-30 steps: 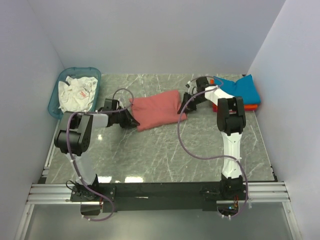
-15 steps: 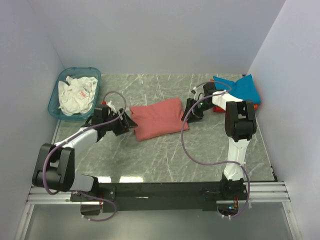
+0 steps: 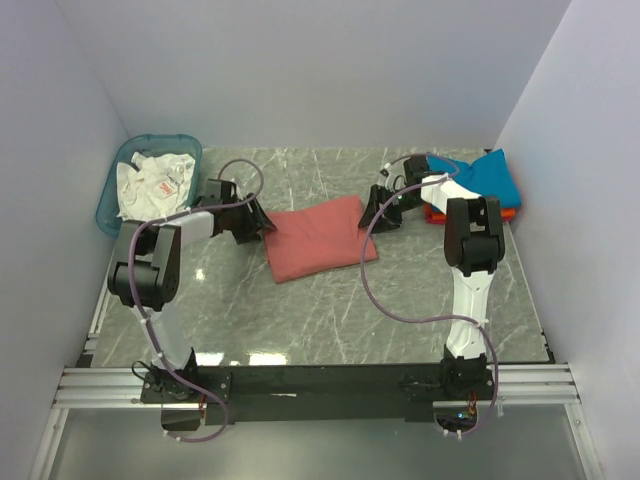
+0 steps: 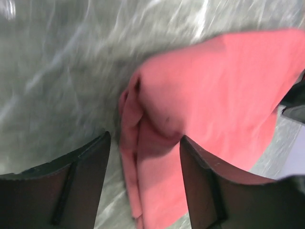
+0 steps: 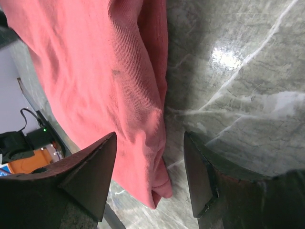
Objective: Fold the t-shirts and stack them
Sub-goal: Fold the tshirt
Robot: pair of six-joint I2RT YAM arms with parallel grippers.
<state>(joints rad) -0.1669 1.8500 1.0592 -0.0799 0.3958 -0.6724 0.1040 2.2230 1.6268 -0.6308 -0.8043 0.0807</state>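
Grey marbled table (image 3: 330,310) boxed by plain white walls (image 3: 300,70), folded dusty-red t-shirt (image 3: 318,237) at centre, left gripper (image 3: 260,221) and right gripper (image 3: 371,212) at its ends, fingers spread, teal-blue t-shirt (image 3: 492,178) atop orange t-shirt (image 3: 503,213) upper right, teal basket (image 3: 108,208) upper left.

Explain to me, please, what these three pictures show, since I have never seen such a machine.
Two robot arms are bolted at the near edge of a marbled table. One picture looks down from above; the other two come from cameras on each wrist, showing that arm's own two fingers. A folded red shirt lies mid-table, the left gripper and right gripper open at its two ends, holding nothing. A blue shirt lies on an orange shirt far right; a basket with white cloth sits far left.
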